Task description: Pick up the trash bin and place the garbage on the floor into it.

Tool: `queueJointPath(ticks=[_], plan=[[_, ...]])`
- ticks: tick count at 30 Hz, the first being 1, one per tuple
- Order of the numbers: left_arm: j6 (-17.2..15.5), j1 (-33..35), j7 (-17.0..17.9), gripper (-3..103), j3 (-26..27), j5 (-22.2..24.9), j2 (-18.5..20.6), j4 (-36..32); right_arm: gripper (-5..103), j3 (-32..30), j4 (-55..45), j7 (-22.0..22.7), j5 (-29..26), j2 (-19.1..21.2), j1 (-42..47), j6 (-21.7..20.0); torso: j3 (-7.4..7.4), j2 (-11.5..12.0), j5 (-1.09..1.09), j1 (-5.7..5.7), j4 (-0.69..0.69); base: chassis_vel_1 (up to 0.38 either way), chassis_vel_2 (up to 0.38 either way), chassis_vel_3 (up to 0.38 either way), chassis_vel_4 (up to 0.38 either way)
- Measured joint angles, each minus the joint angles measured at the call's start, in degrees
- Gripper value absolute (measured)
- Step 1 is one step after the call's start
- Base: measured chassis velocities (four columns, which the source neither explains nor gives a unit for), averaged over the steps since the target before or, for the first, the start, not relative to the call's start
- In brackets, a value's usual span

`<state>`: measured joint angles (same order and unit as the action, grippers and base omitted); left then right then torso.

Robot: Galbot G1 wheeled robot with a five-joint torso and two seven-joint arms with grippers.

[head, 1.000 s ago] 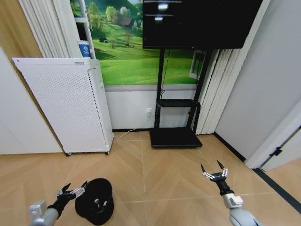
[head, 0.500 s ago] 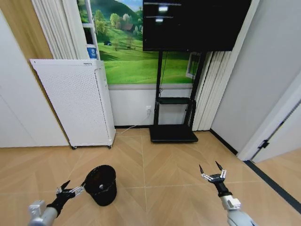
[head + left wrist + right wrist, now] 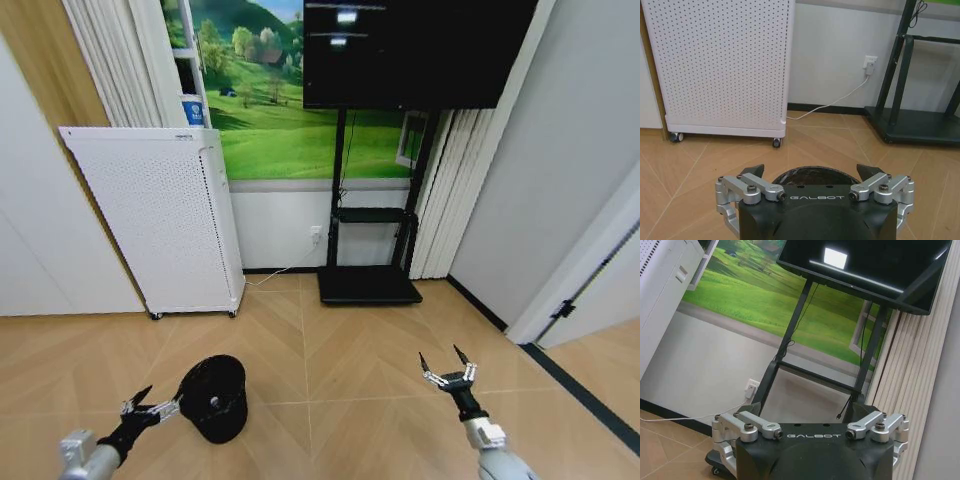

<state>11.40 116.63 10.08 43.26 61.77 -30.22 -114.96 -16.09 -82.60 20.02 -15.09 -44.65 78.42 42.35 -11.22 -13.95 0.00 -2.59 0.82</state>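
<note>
**Galbot G1 arms and grippers: visible construction**

The left gripper [image 3: 150, 405] and right gripper [image 3: 447, 366] share 1 design. Each arm ends in a light grey, rounded wrist segment, followed by a narrower black section that carries the gripper. From the wrist views, each gripper body is a matte black block with the word "GALBOT" printed in pale capitals on its upper face, beside small round holes. 2 silver metal linkage bars sit on either side, joined by dark round-head screws at their pivots. The fingers [image 3: 754, 170] are black and taper to sharp, claw-like points, which read as thin dark prongs in the head view.
</note>
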Motion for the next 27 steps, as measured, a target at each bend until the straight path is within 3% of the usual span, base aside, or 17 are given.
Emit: queueJointPath(ticks=[27], plan=[[-0.3, -0.1, 2.4, 100, 0.5, 1.4, 1.4, -1.3, 100, -1.8, -0.7, -0.2, -0.5, 0.8, 1.4, 0.3, -4.45, -6.6, 0.01, -2.11, 0.01, 0.000, 0.000, 0.000, 0.000]])
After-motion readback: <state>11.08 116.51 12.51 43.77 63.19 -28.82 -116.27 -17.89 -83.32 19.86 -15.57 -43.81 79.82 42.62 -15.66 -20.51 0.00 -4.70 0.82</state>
